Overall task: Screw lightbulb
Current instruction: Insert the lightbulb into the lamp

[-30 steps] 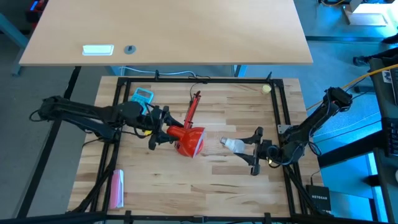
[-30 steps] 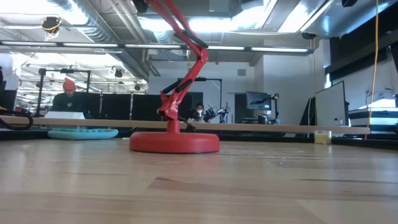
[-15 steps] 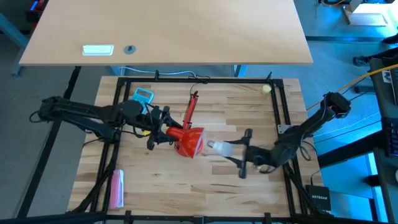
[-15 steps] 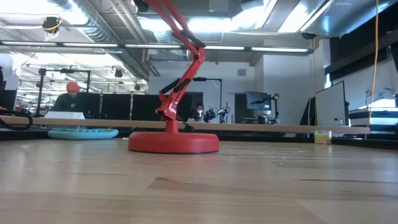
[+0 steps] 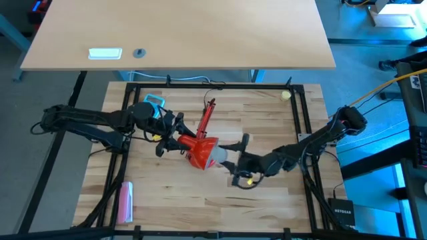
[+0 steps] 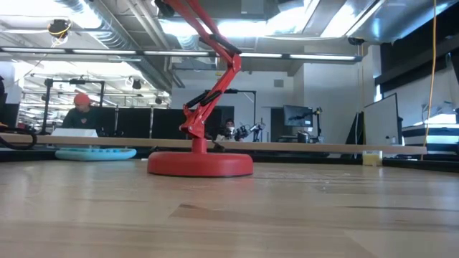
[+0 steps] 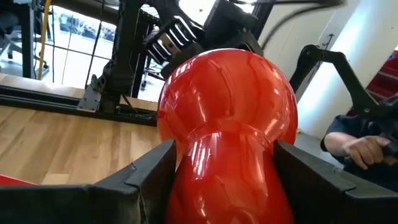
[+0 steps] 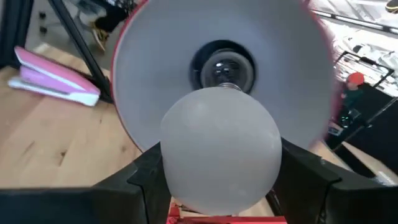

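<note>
A red desk lamp has its round base [image 6: 201, 163] on the table and its jointed arm [image 5: 207, 115] rising from it. Its red shade [image 5: 202, 153] lies sideways, with the mouth facing the table's right. My left gripper [image 5: 175, 140] is shut on the shade's neck. My right gripper [image 5: 228, 158] is shut on the white lightbulb [image 5: 219, 155], right at the shade's mouth. In the right wrist view the bulb's globe [image 8: 221, 149] is in line with the dark socket [image 8: 222, 67] inside the shade's white interior [image 8: 155, 81]. My left gripper pinches the shade's narrow neck [image 7: 224, 171] between its two fingers [image 7: 149, 180], just behind the bulge. The fingers come about level from the table's left. The shade is held clear of the table on its side. My right gripper pinches the bulb's round globe [image 8: 186, 155] between its two fingers [image 8: 305, 180], one on each side. The fingers come about level from the table's right and point at the shade. The bulb is lifted clear, lying level with its base toward the socket.
A teal device [image 5: 152, 103] lies at the far left beside the left arm. A pink stapler [image 5: 125, 201] lies at the near left. A small yellowish ball [image 5: 285, 95] sits at the far right corner. A black frame rims the table. People sit in the room beyond [image 6: 80, 111].
My right gripper has gone toward the table's left with the bulb, held level, from well right of the shade up to the shade's mouth. My left gripper keeps its hold on the shade's neck.
</note>
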`<state>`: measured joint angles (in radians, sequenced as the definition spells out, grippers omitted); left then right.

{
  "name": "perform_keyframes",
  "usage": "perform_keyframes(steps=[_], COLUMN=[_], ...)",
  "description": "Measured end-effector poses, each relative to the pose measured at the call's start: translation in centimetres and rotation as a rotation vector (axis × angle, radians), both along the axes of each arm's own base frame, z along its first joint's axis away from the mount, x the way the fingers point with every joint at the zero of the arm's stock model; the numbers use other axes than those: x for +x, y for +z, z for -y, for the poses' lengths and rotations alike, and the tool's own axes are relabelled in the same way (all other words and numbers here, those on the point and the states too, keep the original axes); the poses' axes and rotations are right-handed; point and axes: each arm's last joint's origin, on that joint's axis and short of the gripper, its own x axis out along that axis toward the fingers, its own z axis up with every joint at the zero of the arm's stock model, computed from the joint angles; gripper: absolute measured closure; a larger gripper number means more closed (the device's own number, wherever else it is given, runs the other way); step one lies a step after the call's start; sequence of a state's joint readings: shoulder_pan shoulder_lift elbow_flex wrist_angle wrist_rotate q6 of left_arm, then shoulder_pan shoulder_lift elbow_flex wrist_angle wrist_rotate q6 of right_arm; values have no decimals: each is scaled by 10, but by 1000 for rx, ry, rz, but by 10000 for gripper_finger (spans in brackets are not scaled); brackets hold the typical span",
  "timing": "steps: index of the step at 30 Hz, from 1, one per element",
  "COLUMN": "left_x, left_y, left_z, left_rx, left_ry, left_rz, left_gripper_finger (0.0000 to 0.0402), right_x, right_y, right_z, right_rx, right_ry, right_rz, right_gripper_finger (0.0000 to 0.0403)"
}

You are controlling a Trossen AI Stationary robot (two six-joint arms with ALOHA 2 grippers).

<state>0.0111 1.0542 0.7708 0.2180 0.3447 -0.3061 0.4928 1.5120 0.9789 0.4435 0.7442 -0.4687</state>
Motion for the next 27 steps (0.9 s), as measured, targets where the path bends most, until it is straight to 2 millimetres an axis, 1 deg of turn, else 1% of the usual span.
perform_keyframes(steps=[3,7,12,18,24,27], left_x=[0,0,-1,-1,0,0], left_y=[0,-1,0,-1,0,0], left_z=[-1,-1,-1,-1,-1,-1], left_rx=[-8,-9,-14,-11,-11,-16], left_ry=[2,-1,0,-1,13,16], left_rz=[-4,-7,-8,-9,2,1], left_gripper_finger=[168,168,168,168,168,168], right_x=[11,20,22,25,19,16], right_y=[2,7,11,11,12,12], right_z=[-3,1,2,6,-6,-8], right_rx=[-26,-29,-27,-10,-56,-140], right_ry=[-28,-41,-41,-38,-43,-70], right_rz=[-24,-36,-32,-24,-30,-66], right_gripper_finger=[178,178,178,178,178,178])
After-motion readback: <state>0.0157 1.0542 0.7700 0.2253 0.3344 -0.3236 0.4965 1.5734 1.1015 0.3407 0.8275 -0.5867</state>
